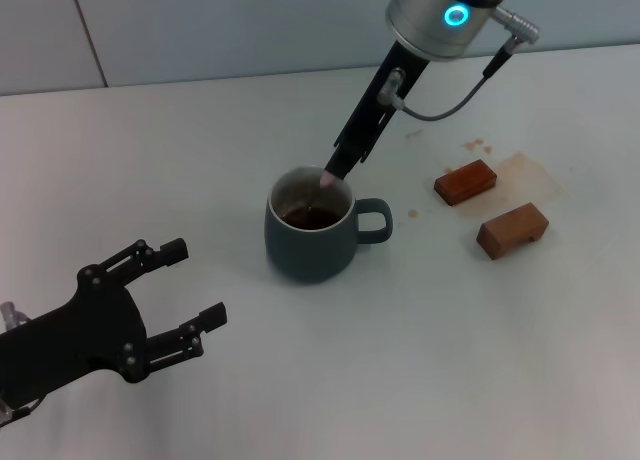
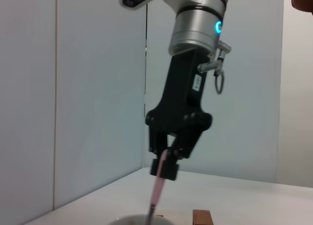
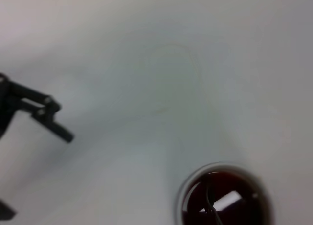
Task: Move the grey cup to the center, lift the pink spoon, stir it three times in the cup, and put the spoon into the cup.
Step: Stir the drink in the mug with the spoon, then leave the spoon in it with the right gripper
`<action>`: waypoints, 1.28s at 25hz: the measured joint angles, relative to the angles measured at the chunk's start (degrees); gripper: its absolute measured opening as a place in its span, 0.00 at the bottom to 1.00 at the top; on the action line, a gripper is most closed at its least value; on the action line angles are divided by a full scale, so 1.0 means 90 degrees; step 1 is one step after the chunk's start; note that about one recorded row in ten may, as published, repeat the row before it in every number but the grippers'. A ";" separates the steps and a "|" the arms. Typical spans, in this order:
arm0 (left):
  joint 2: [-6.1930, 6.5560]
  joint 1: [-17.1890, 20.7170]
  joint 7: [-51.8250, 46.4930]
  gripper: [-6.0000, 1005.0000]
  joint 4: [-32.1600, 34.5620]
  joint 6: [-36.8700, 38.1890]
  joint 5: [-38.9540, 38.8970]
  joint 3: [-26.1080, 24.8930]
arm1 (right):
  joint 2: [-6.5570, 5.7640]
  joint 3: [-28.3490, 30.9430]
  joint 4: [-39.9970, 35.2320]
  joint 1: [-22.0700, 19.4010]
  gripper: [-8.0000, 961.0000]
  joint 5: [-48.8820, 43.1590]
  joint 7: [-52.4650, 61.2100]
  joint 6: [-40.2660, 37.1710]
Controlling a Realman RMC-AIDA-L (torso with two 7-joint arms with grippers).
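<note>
The grey cup (image 1: 313,230) stands near the middle of the white table, handle to the right, with dark brown liquid inside (image 3: 222,199). My right gripper (image 1: 338,167) is directly above the cup and shut on the pink spoon (image 1: 327,179), whose pale pink handle (image 2: 157,191) angles down into the cup. The spoon's thin neck shows in the liquid in the right wrist view (image 3: 212,205). My left gripper (image 1: 180,295) is open and empty at the lower left, apart from the cup.
Two brown wooden blocks (image 1: 465,181) (image 1: 513,229) lie to the right of the cup, beside brown stains (image 1: 530,175) on the table. The table's far edge meets a pale wall.
</note>
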 joint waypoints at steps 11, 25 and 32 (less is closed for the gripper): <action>-0.0004 -0.0014 0.0003 0.83 0.0000 0.0006 -0.0002 0.0004 | 0.0022 0.0087 0.0001 0.0348 0.12 -0.0226 -0.0155 -0.0596; -0.0001 -0.0036 0.0004 0.83 -0.0008 -0.0001 -0.0026 0.0004 | 0.0005 0.0081 0.0048 0.0435 0.12 -0.0440 -0.0212 -0.0632; 0.0000 -0.0042 0.0004 0.83 -0.0010 -0.0001 -0.0030 0.0004 | 0.0057 0.0087 0.0110 0.0477 0.12 -0.0510 -0.0215 -0.0146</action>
